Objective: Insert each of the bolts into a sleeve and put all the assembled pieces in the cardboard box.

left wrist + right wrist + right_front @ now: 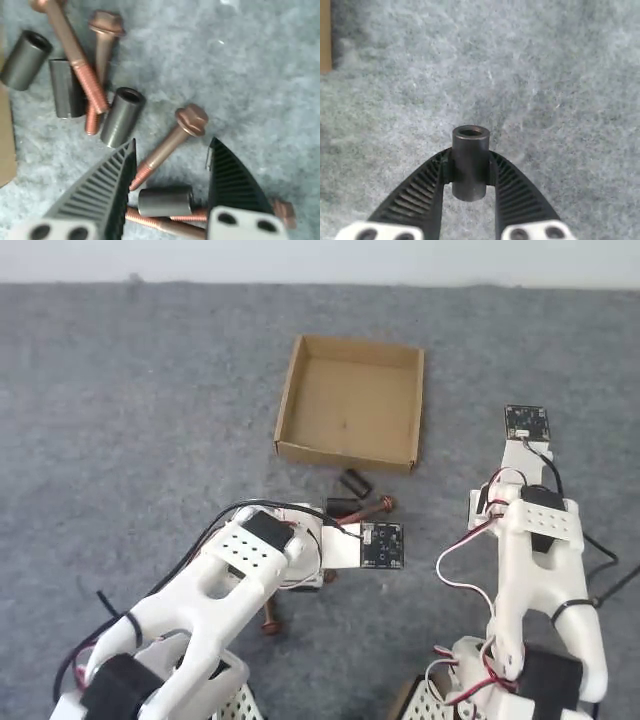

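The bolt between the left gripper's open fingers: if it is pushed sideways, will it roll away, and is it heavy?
The bolt would probably roll in an arc, since its flanged head is wider than the shank. It looks like solid metal, so likely stiff and heavy for its size. The fuzzy grey mat should slow any rolling.

There is one cardboard box [345,455]. Four sleeves [122,117] lie in the cluster just in front of the box, and a fifth sleeve [470,160] is off to the box's right. Five bolts [172,142] appear in the cluster by the box, two of them partly hidden.
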You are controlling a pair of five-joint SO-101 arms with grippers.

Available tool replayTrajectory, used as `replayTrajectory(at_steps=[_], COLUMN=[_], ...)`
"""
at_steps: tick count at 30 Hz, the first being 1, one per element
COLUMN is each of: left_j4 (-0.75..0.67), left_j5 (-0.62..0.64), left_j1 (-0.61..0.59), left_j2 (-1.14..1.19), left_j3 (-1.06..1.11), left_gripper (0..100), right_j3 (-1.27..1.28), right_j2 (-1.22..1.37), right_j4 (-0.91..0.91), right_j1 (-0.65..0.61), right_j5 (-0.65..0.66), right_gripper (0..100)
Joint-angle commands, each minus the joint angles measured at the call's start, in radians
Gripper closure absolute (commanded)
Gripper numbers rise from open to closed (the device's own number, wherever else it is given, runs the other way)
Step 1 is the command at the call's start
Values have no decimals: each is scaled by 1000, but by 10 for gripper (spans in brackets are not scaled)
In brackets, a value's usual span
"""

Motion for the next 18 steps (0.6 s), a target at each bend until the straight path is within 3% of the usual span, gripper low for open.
replayTrajectory(at_steps=[1,7,18], left_j4=[-23,-55,123], left_j5=[-5,8,78], left_j1=[6,8,2], left_j2=[-3,98,404], left_j3=[-4,-47,-329], left_gripper=[782,782,783], right_j3=[-5,-5,-5], right_j2=[-53,-53,-53], right_j4=[-18,-18,-18], right_j1=[7,7,7], right_j5=[0,0,0], right_gripper=[991,991,991])
